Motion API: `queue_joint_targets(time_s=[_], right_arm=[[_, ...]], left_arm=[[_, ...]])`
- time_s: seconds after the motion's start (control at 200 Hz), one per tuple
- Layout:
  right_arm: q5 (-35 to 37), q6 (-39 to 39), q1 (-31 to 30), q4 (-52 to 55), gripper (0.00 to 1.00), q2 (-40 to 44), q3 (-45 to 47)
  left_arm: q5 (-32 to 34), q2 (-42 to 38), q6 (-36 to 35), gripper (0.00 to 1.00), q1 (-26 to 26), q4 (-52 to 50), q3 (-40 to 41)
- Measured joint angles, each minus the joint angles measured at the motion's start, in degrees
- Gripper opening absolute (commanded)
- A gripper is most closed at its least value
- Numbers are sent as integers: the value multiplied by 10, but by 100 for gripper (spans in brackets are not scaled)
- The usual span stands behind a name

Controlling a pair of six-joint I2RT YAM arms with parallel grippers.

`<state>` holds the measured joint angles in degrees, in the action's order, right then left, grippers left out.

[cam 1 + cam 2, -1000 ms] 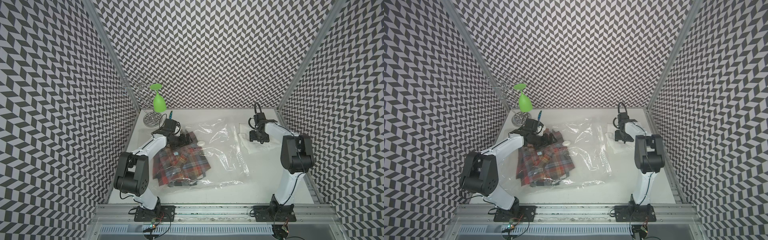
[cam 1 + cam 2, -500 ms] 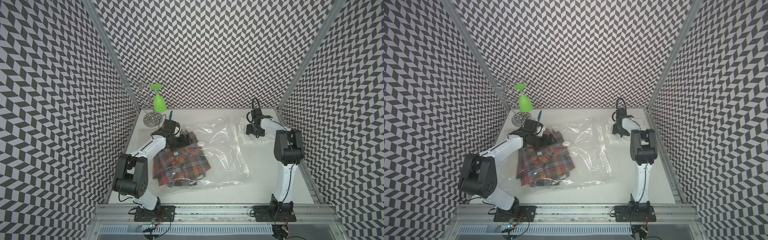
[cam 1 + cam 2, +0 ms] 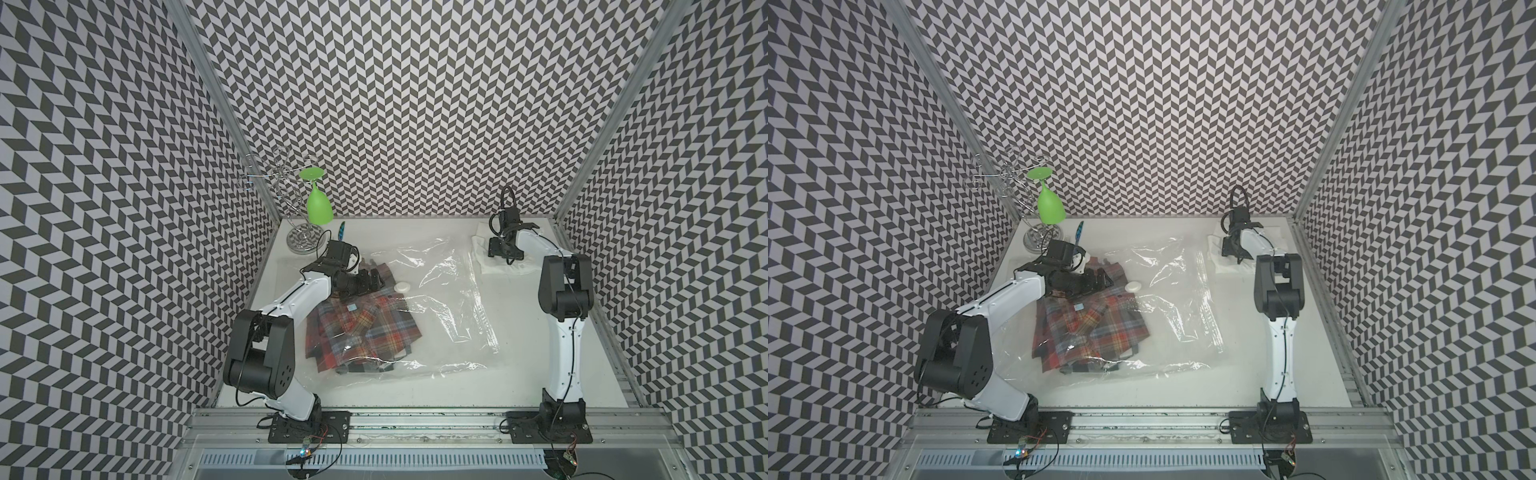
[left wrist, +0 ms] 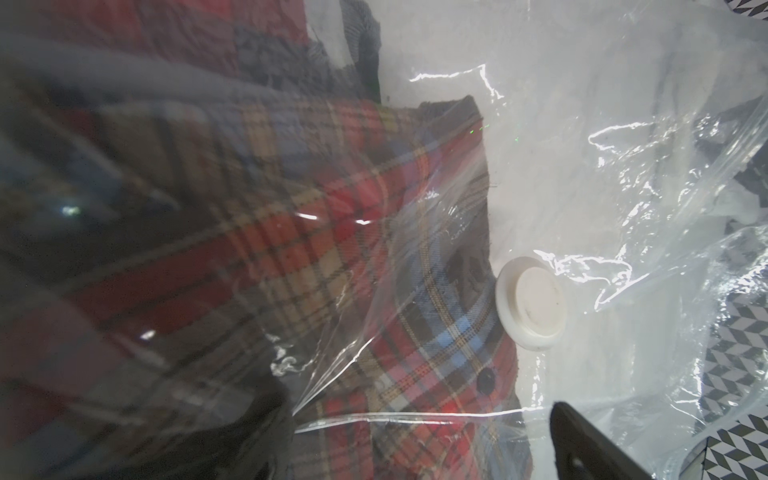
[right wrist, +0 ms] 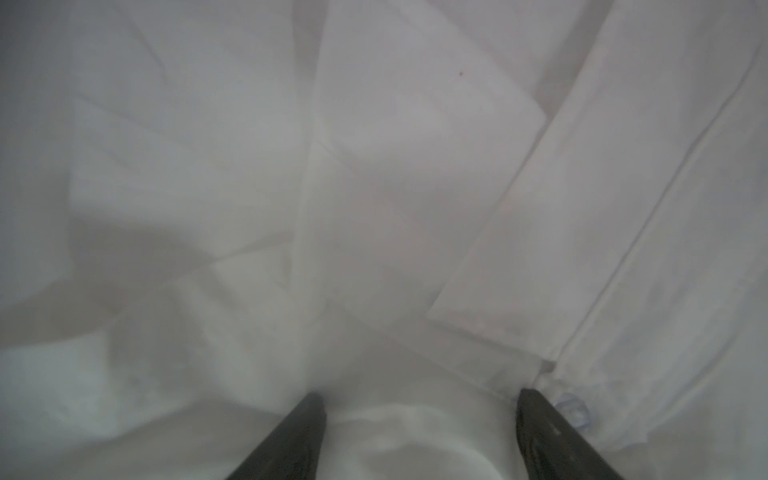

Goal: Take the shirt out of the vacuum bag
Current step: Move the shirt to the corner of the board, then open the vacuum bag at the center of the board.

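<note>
Chevron-patterned walls [image 3: 415, 104], white tabletop [image 3: 457, 386]

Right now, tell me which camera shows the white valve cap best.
Left wrist view: the valve cap is large and sharp there. Both top views show a small white disc; the right wrist view misses it.
</note>
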<state>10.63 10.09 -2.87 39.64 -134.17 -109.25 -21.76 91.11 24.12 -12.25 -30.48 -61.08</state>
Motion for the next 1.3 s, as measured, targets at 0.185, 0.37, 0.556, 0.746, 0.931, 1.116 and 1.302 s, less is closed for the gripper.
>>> queue_joint_targets(time_s=[0.185,0.37,0.556,0.746,0.931,1.116,1.302], right_arm=[[-10,0,0,24,75,-26,-55],[-20,5,2,28,76,9,-28],[-70,21,7,28,76,127,41],[-202,55,32,-42,72,298,226],[-357,96,63,-140,51,357,466],[-478,142,72,-213,27,357,601],[-557,164,73,-294,21,368,639]], left_arm=[[0,-5,7,99,-9,0,2],[0,-7,25,99,-27,-11,-6],[3,-7,49,99,-64,-49,-58],[4,-7,72,99,-101,-61,-135],[4,17,88,99,-139,-64,-193],[4,62,95,99,-175,-71,-231],[4,102,100,99,-203,-81,-278]])
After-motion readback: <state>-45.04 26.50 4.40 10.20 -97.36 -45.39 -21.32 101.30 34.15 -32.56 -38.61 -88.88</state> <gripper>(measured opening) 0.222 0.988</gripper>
